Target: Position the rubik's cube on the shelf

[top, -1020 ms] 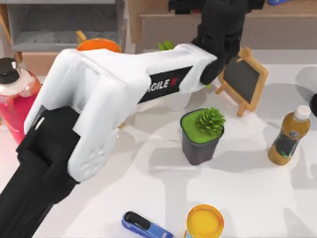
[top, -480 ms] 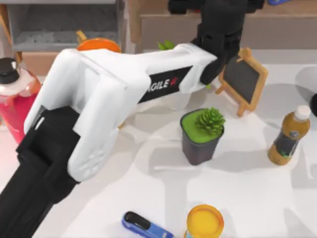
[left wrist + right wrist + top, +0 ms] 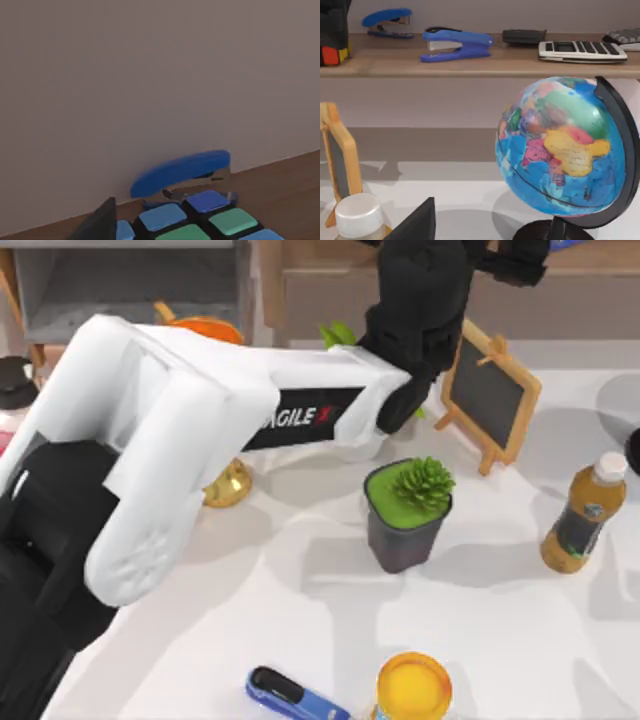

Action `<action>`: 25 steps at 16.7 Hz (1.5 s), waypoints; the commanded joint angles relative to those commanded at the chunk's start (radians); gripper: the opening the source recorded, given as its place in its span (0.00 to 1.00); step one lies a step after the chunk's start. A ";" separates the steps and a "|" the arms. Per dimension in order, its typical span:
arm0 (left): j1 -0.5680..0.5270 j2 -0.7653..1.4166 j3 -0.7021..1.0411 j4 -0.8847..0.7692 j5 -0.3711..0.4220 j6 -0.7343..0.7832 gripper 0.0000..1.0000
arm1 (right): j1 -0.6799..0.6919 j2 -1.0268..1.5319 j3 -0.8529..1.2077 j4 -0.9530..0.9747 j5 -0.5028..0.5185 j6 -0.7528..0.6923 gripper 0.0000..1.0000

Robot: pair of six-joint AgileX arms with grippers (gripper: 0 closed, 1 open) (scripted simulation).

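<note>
Up at the far edge of the table, the left arm stretches over to the shelf point(image 3: 470, 60), its black left gripper point(image 3: 332, 27) set down on the board. The rubik's cube point(image 3: 195, 222) sits right at the gripper on the wood, near a blue stapler point(image 3: 182, 172); a red and yellow corner pokes out beneath the black body. The jaws have let go of it. The right arm's camera looks across a globe point(image 3: 565, 150) toward the shelf.

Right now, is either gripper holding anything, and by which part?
The left gripper is at the shelf but open and holding nothing; the rubik's cube rests released on the shelf. The right gripper holds nothing either.
</note>
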 joint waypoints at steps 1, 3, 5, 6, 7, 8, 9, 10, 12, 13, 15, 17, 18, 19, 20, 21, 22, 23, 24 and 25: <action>0.011 -0.049 -0.070 0.062 0.068 0.060 1.00 | 0.000 0.000 0.000 0.000 0.000 0.000 1.00; 0.056 -0.158 -0.215 0.191 0.216 0.193 1.00 | 0.000 0.000 0.000 0.000 0.000 0.000 1.00; 0.141 -0.274 -0.360 0.317 0.381 0.340 1.00 | 0.000 0.000 0.000 0.000 0.000 0.000 1.00; 0.200 -0.330 -0.431 0.375 0.471 0.417 1.00 | 0.000 0.000 0.000 0.000 0.000 0.000 1.00; 0.270 -0.383 -0.502 0.431 0.562 0.496 1.00 | 0.000 0.000 0.000 0.000 0.000 0.000 1.00; 0.350 -0.434 -0.575 0.484 0.650 0.573 1.00 | 0.000 0.000 0.000 0.000 0.000 0.000 1.00; 0.439 -0.481 -0.650 0.535 0.736 0.650 1.00 | 0.000 0.000 0.000 0.000 0.000 0.000 1.00; 0.538 -0.521 -0.724 0.584 0.818 0.725 1.00 | 0.000 0.000 0.000 0.000 0.000 0.000 1.00; 0.756 -0.578 -0.869 0.669 0.964 0.865 1.00 | 0.000 0.000 0.000 0.000 0.000 0.000 1.00; 0.868 -0.593 -0.936 0.704 1.024 0.929 1.00 | 0.000 0.000 0.000 0.000 0.000 0.000 1.00; 1.071 -0.603 -1.059 0.761 1.115 1.043 1.00 | 0.000 0.000 0.000 0.000 0.000 0.000 1.00; 1.234 -0.597 -1.163 0.800 1.170 1.137 1.00 | 0.000 0.000 0.000 0.000 0.000 0.000 1.00; 1.301 -0.590 -1.208 0.812 1.186 1.176 1.00 | 0.000 0.000 0.000 0.000 0.000 0.000 1.00; 1.357 -0.581 -1.247 0.816 1.197 1.210 1.00 | 0.000 0.000 0.000 0.000 0.000 0.000 1.00; 1.401 -0.568 -1.279 0.811 1.202 1.238 1.00 | 0.000 0.000 0.000 0.000 0.000 0.000 1.00; 1.434 -0.550 -1.308 0.799 1.204 1.260 1.00 | 0.000 0.000 0.000 0.000 0.000 0.000 1.00; 1.457 -0.529 -1.331 0.780 1.203 1.278 1.00 | 0.000 0.000 0.000 0.000 0.000 0.000 1.00; 1.470 -0.507 -1.350 0.757 1.201 1.291 1.00 | 0.000 0.000 0.000 0.000 0.000 0.000 1.00; 1.473 -0.486 -1.364 0.734 1.198 1.300 1.00 | 0.000 0.000 0.000 0.000 0.000 0.000 1.00; 1.470 -0.469 -1.373 0.715 1.194 1.305 1.00 | 0.000 0.000 0.000 0.000 0.000 0.000 1.00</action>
